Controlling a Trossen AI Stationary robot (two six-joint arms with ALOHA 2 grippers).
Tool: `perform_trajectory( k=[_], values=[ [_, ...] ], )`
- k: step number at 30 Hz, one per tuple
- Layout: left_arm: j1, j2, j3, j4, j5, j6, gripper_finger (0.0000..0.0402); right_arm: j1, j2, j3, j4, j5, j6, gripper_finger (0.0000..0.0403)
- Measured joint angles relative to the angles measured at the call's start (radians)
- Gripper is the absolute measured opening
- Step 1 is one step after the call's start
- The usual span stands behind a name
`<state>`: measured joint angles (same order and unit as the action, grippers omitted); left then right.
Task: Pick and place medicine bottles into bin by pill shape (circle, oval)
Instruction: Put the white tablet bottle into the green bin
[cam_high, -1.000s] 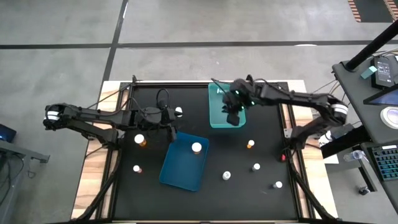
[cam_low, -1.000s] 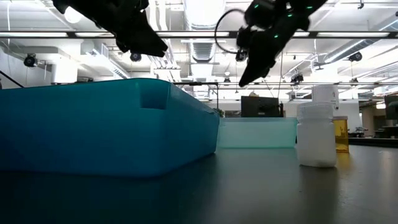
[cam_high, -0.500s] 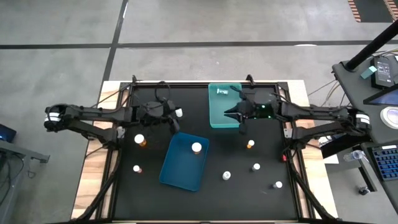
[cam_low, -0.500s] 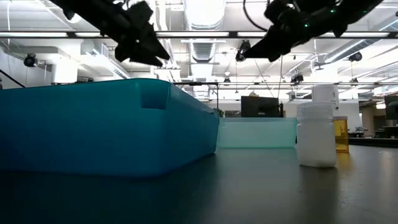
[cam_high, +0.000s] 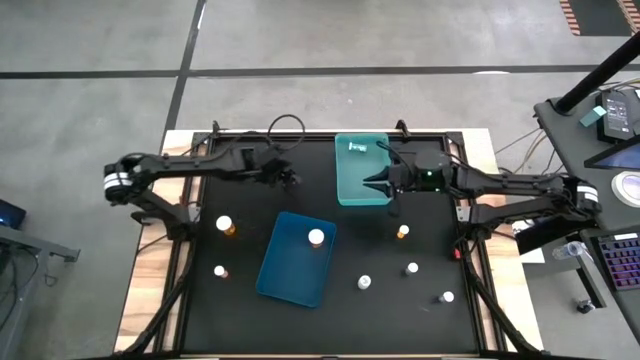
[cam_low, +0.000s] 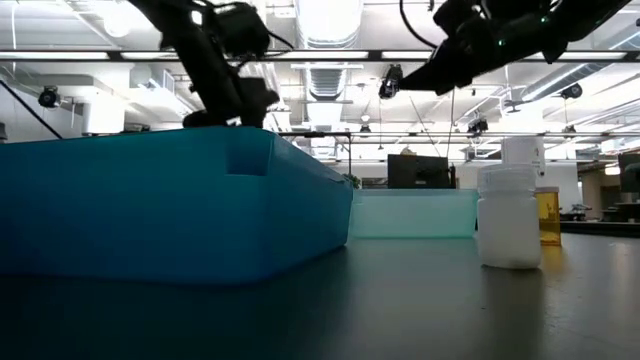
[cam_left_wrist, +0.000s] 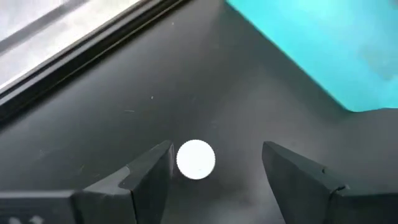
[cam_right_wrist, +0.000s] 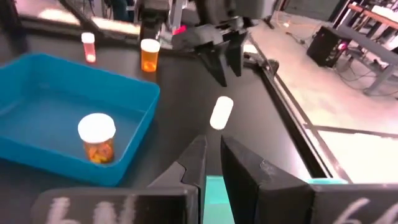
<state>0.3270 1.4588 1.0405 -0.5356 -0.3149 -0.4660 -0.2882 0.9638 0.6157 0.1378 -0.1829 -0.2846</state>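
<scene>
A small white medicine bottle (cam_left_wrist: 196, 160) sits on the black table near its far edge and shows again in the right wrist view (cam_right_wrist: 221, 112). My left gripper (cam_left_wrist: 217, 155) (cam_high: 288, 180) is open and slants down over it, one finger on each side, closing on nothing. My right gripper (cam_high: 372, 184) (cam_right_wrist: 213, 155) is shut and empty, nearly level, by the pale teal bin's (cam_high: 345, 190) right side. One bottle (cam_high: 357, 147) lies in that bin. An amber one (cam_high: 316, 237) stands in the blue bin (cam_high: 285, 275).
Other bottles stand loose on the table: at the left (cam_high: 226, 226) (cam_high: 220, 271) and at the right (cam_high: 402, 232) (cam_high: 412, 268) (cam_high: 365, 283) (cam_high: 447, 296). The low view shows a white bottle (cam_low: 510, 215) in front of an amber one (cam_low: 548, 215).
My left gripper has swung toward the table's far edge and a little right, sunk, rolled, and now straddles the white bottle. My right gripper, which pointed down over the pale bin's near right corner, has tipped up to nearly level as its arm drew back toward the right edge.
</scene>
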Motion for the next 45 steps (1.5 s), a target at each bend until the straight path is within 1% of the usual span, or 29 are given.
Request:
perform_trajectory(
  k=[4, 9, 17, 27, 31, 37, 42, 45],
  values=[
    [0.026, 0.084, 0.033, -0.005, 0.026, -0.002, 0.0231, -0.002, 0.041, -0.006, 0.002, 0.003, -0.056, 0.0038],
    [0.048, 0.156, 0.042, -0.007, 0.043, -0.028, 0.0231, -0.020, 0.083, -0.006, 0.011, 0.003, -0.057, 0.0038],
    [0.050, 0.172, 0.037, -0.007, 0.050, -0.062, 0.0231, -0.057, 0.120, -0.006, 0.035, 0.003, -0.057, 0.0038],
    [0.051, 0.225, 0.011, -0.002, 0.050, -0.080, 0.0227, -0.060, 0.124, -0.006, 0.040, 0.002, -0.056, 0.0038],
    [0.049, 0.223, 0.011, 0.003, 0.048, -0.079, 0.0196, -0.060, 0.124, -0.006, 0.043, 0.002, -0.056, 0.0038],
    [0.048, 0.205, 0.011, 0.002, 0.048, -0.078, 0.0115, -0.060, 0.124, -0.006, 0.047, 0.002, -0.056, 0.0038],
    [0.035, 0.166, 0.011, 0.003, 0.047, -0.047, 0.0113, -0.060, 0.124, -0.006, 0.047, 0.002, -0.056, 0.0038],
    [0.011, 0.105, 0.011, 0.057, 0.046, 0.008, 0.0113, -0.060, 0.124, -0.006, 0.047, 0.002, -0.056, 0.0038]
  ],
)
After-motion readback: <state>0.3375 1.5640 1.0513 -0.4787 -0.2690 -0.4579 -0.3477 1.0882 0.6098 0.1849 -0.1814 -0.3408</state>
